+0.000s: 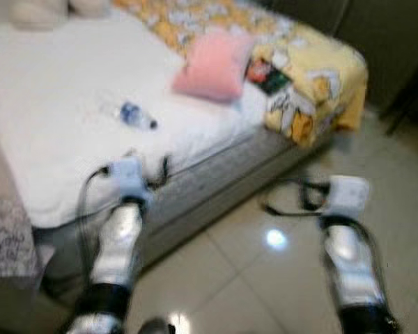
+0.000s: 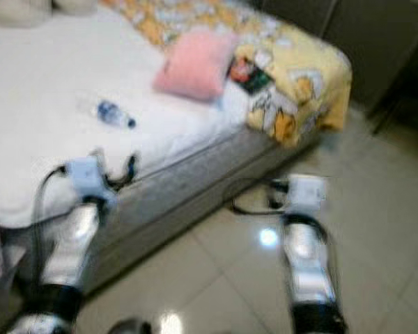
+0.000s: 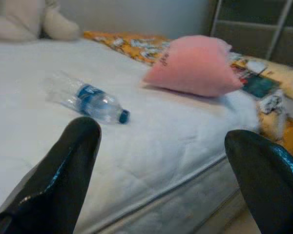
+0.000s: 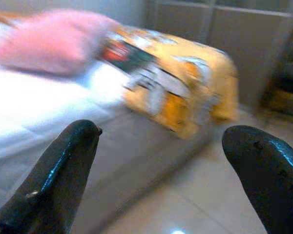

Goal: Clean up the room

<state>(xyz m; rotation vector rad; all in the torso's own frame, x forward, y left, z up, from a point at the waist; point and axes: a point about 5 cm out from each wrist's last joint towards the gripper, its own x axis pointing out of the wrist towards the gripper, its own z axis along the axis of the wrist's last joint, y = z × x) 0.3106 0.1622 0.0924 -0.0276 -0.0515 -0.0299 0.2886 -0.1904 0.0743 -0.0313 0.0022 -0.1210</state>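
Note:
A clear plastic bottle (image 1: 136,115) with a blue label and cap lies on its side on the white bed (image 1: 49,132); the left wrist view shows the bottle (image 3: 90,100) a little beyond the fingers. My left gripper (image 3: 161,141) is open and empty, held at the mattress's near edge (image 1: 153,174). A pink pillow (image 1: 212,66) rests further right on the bed. My right gripper (image 4: 161,141) is open and empty too, over the tiled floor beside the bed's side (image 1: 289,202). The frames are blurred.
A yellow patterned blanket (image 1: 313,76) drapes over the bed's far right corner, with a dark book or packet (image 1: 268,75) on it. Pale stuffed shapes (image 3: 24,19) sit at the bed's head. Dark panelled furniture (image 1: 383,42) stands behind. Glossy tiles (image 1: 265,278) spread to the right. Patterned cloth (image 1: 7,229) hangs at left.

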